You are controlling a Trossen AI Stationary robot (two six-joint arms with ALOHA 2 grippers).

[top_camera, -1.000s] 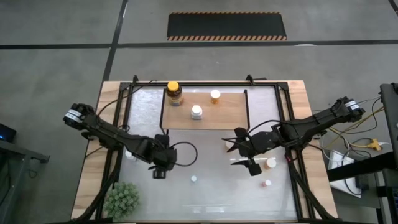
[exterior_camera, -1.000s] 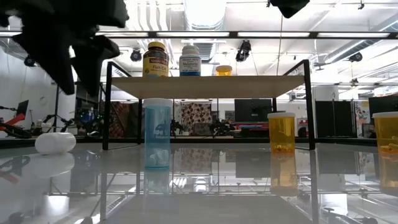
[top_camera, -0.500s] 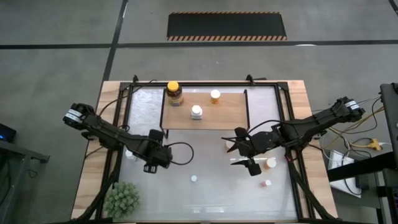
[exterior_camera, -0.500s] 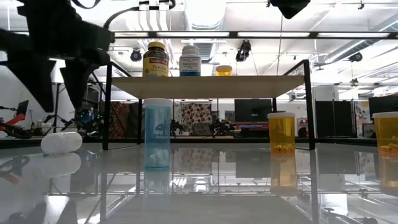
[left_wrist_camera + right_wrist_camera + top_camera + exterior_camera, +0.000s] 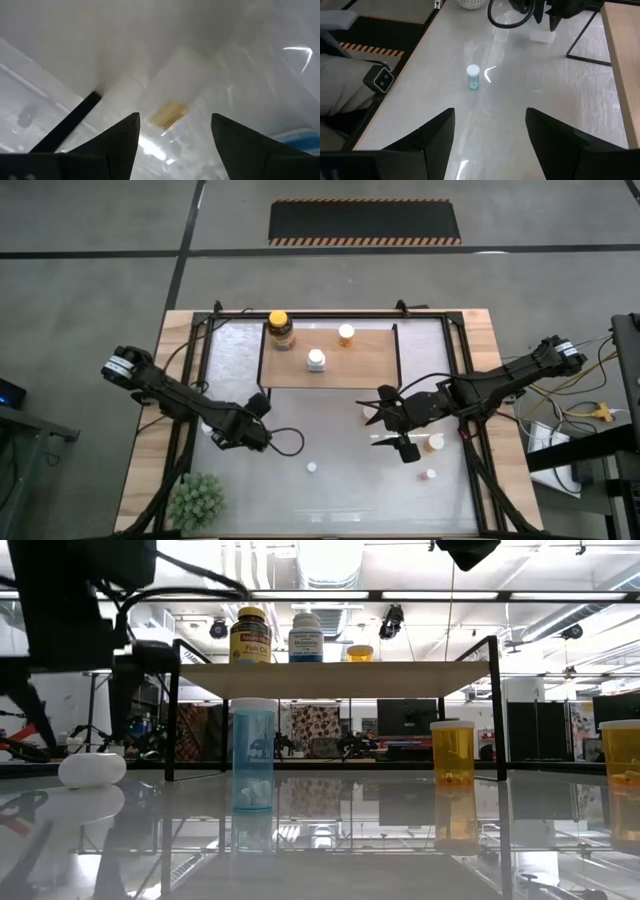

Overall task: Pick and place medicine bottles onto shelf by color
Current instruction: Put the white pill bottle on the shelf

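A white medicine bottle (image 5: 92, 769) lies on its side on the glossy table, near its left edge. My left gripper (image 5: 75, 735) is open just above it, pointing down, with one finger on either side; whether they touch the bottle I cannot tell. In the high view this gripper (image 5: 222, 438) covers part of the bottle. My right gripper (image 5: 395, 425) is open and waits right of the table's middle, touching nothing. The light-wood shelf (image 5: 370, 365) carries an amber jar (image 5: 281, 330), a white bottle (image 5: 316, 360) and an orange bottle (image 5: 346, 334).
A tiny pale blue bottle (image 5: 312, 467) stands near the table's middle. Orange bottles (image 5: 434, 443) and a small one (image 5: 430, 475) stand at the right, close to my right gripper. A green plant (image 5: 195, 500) sits at the near left corner. The shelf's black legs (image 5: 170, 710) stand behind the lying bottle.
My left gripper has moved toward the table's left edge and come down over the lying white bottle, turning so that its open fingers now stand on either side of it. My right arm has kept still.
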